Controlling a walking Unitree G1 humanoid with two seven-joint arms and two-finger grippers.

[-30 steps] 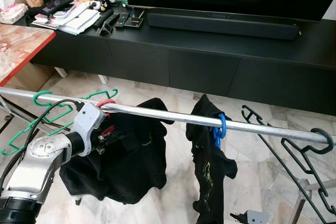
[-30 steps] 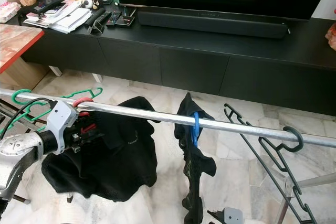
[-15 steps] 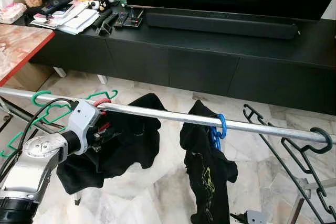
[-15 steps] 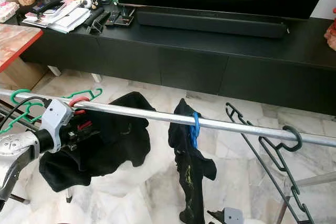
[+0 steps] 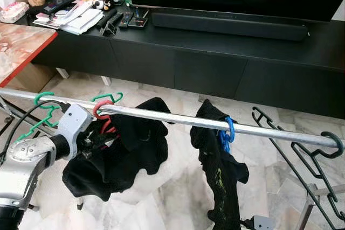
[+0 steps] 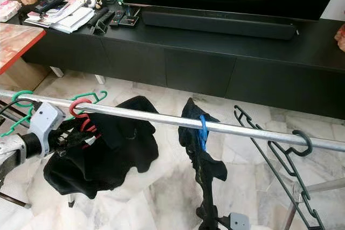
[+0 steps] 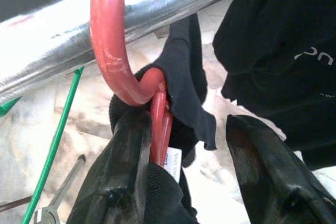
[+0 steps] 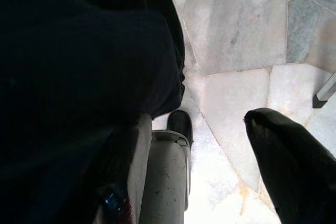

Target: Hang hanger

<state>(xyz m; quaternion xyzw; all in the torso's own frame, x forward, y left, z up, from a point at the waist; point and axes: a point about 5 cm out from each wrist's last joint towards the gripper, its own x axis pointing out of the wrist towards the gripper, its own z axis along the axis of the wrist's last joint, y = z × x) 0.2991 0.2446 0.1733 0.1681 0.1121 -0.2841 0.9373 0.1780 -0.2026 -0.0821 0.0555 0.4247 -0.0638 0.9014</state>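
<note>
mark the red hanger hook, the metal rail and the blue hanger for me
red hanger hook (image 7: 107, 51), left wrist view, on the outer curve of the hook below the rail.
metal rail (image 5: 178, 119), left eye view, on the bare bar between the two black garments.
blue hanger (image 5: 230, 129), left eye view, on the hook looped over the rail.

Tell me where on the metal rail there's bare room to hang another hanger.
The rail is bare between the red hanger and the blue hanger, and again between the blue hanger and the dark hanger. Around the left gripper, green hangers crowd it.
</note>
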